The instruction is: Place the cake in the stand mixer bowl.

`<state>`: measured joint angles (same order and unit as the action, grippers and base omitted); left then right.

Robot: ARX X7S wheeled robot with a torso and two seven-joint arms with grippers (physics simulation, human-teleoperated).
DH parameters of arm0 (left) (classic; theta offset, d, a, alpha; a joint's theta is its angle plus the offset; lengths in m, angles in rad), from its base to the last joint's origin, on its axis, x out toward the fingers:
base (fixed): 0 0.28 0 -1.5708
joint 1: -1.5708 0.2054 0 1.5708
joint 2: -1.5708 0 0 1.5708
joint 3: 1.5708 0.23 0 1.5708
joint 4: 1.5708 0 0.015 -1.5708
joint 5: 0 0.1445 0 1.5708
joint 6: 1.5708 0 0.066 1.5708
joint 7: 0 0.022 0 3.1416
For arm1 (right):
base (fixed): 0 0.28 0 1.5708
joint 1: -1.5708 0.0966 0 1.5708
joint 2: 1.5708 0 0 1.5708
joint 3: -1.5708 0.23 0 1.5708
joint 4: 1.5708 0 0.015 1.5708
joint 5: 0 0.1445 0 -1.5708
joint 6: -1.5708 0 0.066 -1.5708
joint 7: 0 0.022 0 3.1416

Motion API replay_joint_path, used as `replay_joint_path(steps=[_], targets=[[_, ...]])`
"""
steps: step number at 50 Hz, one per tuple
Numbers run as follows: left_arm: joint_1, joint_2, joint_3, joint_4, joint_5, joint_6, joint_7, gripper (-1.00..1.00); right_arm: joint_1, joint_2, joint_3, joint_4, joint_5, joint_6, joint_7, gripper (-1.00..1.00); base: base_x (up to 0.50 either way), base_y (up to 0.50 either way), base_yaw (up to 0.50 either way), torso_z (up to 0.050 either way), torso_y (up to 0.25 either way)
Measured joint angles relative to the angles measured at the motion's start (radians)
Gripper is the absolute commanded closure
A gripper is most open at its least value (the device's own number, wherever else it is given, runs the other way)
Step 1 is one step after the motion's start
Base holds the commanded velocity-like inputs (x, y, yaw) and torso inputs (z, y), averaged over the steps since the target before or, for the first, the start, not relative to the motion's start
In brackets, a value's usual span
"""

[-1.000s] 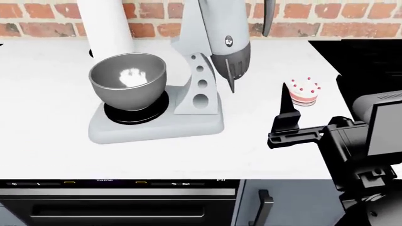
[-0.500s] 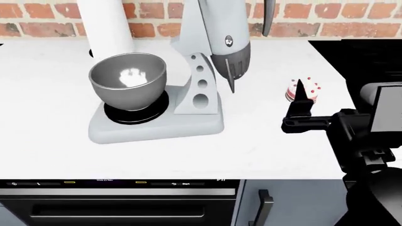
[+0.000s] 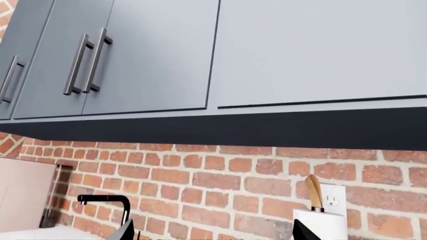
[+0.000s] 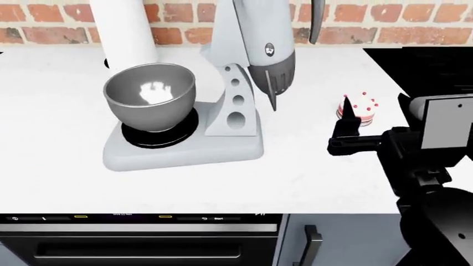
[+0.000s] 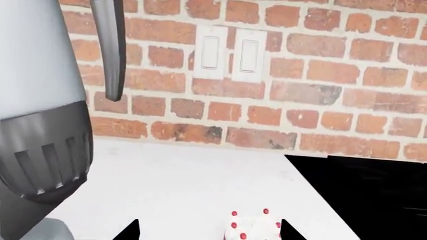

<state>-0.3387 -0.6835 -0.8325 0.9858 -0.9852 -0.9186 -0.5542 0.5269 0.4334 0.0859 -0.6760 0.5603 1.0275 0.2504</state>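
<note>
While the white table carries everything in the head view, the biggest thing on it is the light grey stand mixer, which stands well to the left of the right end effector. Its tilted head also fills one side of the right wrist view. The stand mixer bowl, shiny grey metal on a black round base, sits at the far side of the mixer from the right end effector, well apart from it. Behind the bowl, a white cylinder rises in front of the brick wall.

The right end effector is well above the table, and its two dark fingertips are apart, with a wide gap between them. The cake stands on the table just beyond these tips and is not gripped; in the right wrist view the cake lies between them but nearer to one.

The left end effector shows only two dark tips, spread apart, and it faces grey wall cabinets.
</note>
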Motion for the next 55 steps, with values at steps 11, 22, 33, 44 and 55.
replay_joint_path(steps=[11,22,33,44,55], targets=[[0.009,0.001,0.011,-0.005,0.009,0.012,-0.001,-1.00,0.055,0.003,-0.050,0.099,-0.028,-0.020,-0.015,-1.00,0.00,0.00,0.00,0.000,0.000],[0.017,0.001,0.019,-0.011,0.014,0.022,-0.005,-1.00,0.107,0.014,-0.093,0.207,-0.064,-0.054,-0.034,-1.00,0.00,0.00,0.00,0.000,0.000],[0.024,0.000,0.023,-0.016,0.013,0.030,-0.009,-1.00,0.152,0.025,-0.122,0.305,-0.099,-0.091,-0.048,-1.00,0.00,0.00,0.00,0.000,0.000],[0.032,-0.001,0.022,-0.019,0.011,0.038,-0.011,-1.00,0.177,0.024,-0.142,0.396,-0.121,-0.139,-0.068,-1.00,0.00,0.00,0.00,0.000,0.000],[0.039,-0.002,0.026,-0.023,0.014,0.047,-0.013,-1.00,0.190,0.017,-0.165,0.486,-0.137,-0.187,-0.093,-1.00,0.00,0.00,0.00,0.000,0.000]])
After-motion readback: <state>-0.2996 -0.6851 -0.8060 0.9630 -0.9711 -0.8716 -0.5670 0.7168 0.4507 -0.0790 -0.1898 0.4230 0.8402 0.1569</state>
